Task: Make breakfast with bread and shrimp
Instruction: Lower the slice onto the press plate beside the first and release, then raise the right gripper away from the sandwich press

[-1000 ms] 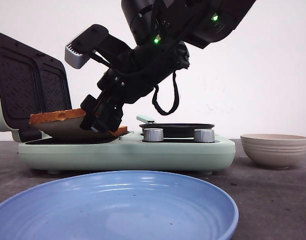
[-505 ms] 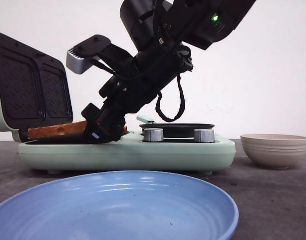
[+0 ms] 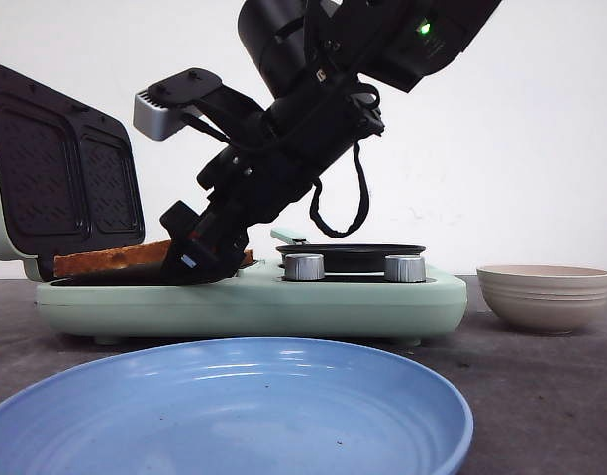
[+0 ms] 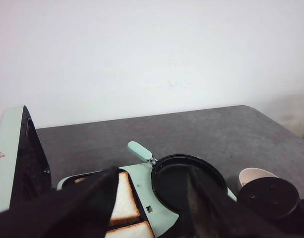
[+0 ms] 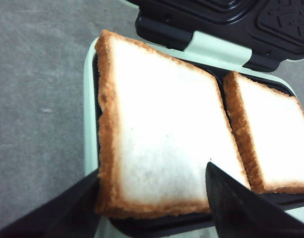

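Front view: the right gripper (image 3: pixel 199 259) slants down onto the near plate of the mint-green sandwich maker (image 3: pixel 253 302), whose lid (image 3: pixel 60 178) stands open at the left. From this side only a brown crust edge of the bread (image 3: pixel 110 257) shows above the rim, and the fingers' spacing is hidden by the arm's own body. A blue plate (image 3: pixel 234 411) fills the foreground; a beige bowl (image 3: pixel 546 295) sits well apart to the right.

Right wrist view: both slices are in the maker, side by side and nearly touching, the nearer slice (image 5: pixel 161 134) still tilted and the second slice (image 5: pixel 273 139) flat. The two fingers (image 5: pixel 241 203) are spread wide, one at each side of the nearer slice's front edge; whether they touch the crust cannot be told.

Left wrist view: the left gripper (image 4: pixel 152 208) hangs above the maker with its fingers apart, holding nothing. Only here do the round black pan (image 4: pixel 186 181) and its pale green handle (image 4: pixel 140 150) appear from above.
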{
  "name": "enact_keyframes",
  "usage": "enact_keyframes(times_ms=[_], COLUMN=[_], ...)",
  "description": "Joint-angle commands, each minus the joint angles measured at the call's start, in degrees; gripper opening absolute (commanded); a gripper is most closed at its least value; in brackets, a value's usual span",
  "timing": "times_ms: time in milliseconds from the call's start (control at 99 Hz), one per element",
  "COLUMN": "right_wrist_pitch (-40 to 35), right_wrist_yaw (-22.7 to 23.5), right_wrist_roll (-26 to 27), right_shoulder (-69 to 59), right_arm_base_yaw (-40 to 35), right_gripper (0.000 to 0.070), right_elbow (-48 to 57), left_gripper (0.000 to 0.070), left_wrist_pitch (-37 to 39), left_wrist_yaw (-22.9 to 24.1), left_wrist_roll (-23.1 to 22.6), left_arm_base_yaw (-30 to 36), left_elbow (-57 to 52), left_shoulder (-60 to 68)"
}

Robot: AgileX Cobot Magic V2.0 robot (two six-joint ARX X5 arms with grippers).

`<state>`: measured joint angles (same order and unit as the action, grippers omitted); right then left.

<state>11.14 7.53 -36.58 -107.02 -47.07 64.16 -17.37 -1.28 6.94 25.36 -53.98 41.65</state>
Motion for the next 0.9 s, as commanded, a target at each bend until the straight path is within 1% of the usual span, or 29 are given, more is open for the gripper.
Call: enact_keyframes(times_ms=[0,323,464,525,656,798,888], right_wrist_pitch=[-0.98,-4.46,-5.03,-4.87,-4.85,-5.66,-6.73], right_wrist_yaw=[0.37,0.33,-0.2,-0.98,-4.39,-9.94,-12.46], right_wrist_roll=[0.63,0.74,0.87,1.79,7.15,14.82,19.67], right_shoulder=[0.24,4.48,7.32,8.96,13.53,20.0,24.63], right_arm_base_yaw=[-0.7,-0.35,-0.35,-0.26,0.44,1.95,3.23], right_gripper=[0.039,0.039,0.039,0.039,0.039,0.0389,0.0389], right_elbow=[0.46,0.46,0.46,0.46,0.46,0.46,0.46], left_gripper=[0.0232,0.0232,0.0232,0.0232,0.0232,0.0232,0.0232], left_wrist_pitch=[0.68,0.68,0.68,0.66,0.55,0.28,-0.07], left_wrist_yaw=[0.22,0.24,0.24,0.24,0.24,0.24,0.24], left_wrist_roll=[-0.42,-0.42,-0.39,-0.39,-0.37,-0.33,-0.2], left_arm_base_yaw=[0.13,0.13,0.13,0.13,0.13,0.13,0.13], left_elbow=[-0.61,-0.61,-0.61,-0.61,-0.61,-0.61,-0.61], left_shoulder=[0.22,0.22,0.22,0.22,0.22,0.22,0.22])
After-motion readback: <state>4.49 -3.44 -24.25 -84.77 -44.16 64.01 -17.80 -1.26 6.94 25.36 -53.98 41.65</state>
